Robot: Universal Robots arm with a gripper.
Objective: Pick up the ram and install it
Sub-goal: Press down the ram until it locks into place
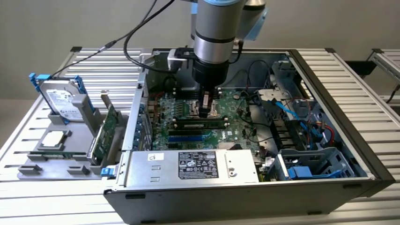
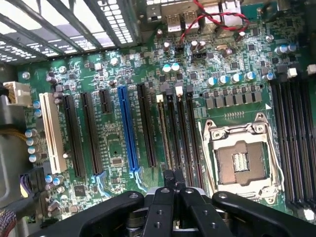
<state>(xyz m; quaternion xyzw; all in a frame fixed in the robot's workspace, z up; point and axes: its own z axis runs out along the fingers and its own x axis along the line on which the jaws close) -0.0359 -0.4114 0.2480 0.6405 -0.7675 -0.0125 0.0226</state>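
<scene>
The ram [image 1: 200,124], a slim green stick with black chips, stands in a slot on the motherboard [image 1: 187,136] inside the open computer case [image 1: 350,140]. My gripper [image 1: 208,110] points straight down into the case, just behind the ram and close above it. Its fingers are shut together with nothing visible between them. In the wrist view the gripper [image 2: 174,178] hovers over the bank of long black memory slots [image 2: 180,128] beside the CPU socket [image 2: 240,160]. Whether the tips touch the ram I cannot tell.
A power supply [image 1: 194,165] fills the case's near side. Blue cables [image 1: 293,112] and drive cages [image 1: 312,164] sit on the exterior view's right. Outside the case on the left are a hard drive [image 1: 62,98], a green expansion card [image 1: 106,131] and a grey tray [image 1: 53,159].
</scene>
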